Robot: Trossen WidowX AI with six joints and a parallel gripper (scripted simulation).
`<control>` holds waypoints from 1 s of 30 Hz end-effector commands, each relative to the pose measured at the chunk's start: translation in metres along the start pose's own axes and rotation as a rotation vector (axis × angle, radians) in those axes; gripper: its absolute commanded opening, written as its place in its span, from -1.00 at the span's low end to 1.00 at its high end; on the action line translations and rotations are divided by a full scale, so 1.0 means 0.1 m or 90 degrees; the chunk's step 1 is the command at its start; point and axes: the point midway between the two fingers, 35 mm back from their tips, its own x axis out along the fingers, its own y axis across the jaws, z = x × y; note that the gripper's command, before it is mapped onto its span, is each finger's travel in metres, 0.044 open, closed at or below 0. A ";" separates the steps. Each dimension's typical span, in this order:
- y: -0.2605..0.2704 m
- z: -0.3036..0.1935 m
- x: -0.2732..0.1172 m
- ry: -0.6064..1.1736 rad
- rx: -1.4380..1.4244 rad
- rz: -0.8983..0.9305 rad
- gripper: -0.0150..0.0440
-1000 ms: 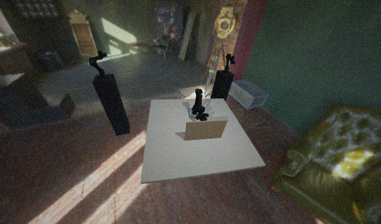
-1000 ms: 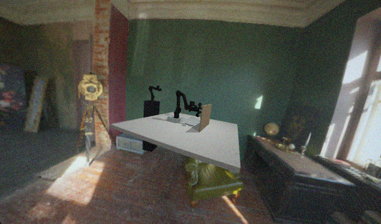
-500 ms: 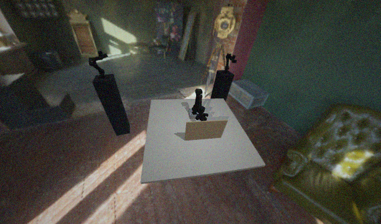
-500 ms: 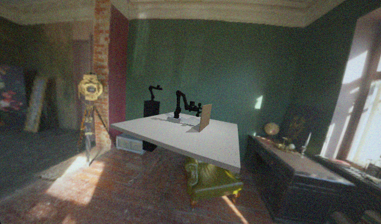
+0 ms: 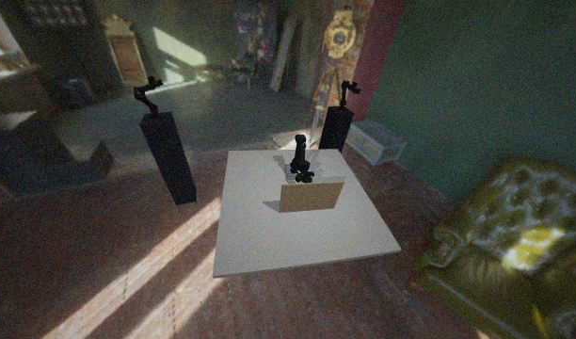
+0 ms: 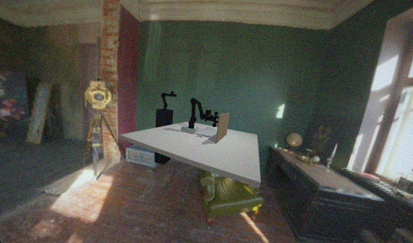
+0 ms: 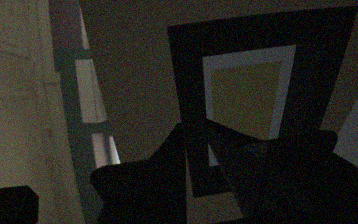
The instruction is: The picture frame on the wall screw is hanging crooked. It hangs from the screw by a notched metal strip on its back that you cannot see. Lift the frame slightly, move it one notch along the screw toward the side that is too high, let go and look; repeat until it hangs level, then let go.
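Picture frame [image 7: 186,82] on near face of upright panel [image 5: 312,197] [image 6: 223,128] [image 7: 135,75], panel standing on white table [image 5: 269,245] [image 6: 193,153]. Gripper [image 5: 305,176] [image 6: 216,119] [image 7: 192,125] clenched on frame, at its lower left part in wrist view (screw and notches hidden). Step in hand, likely: lift and one-notch shift. Next: small lift, sideways move toward high side, lower, release, look. Tilt hard to judge (wrist view slants).
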 end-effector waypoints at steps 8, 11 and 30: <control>-0.01 0.00 0.00 0.001 0.037 0.000 -0.49; -0.01 0.00 0.00 0.001 0.051 0.000 -0.49; -0.02 0.00 0.00 0.001 0.083 0.000 -0.05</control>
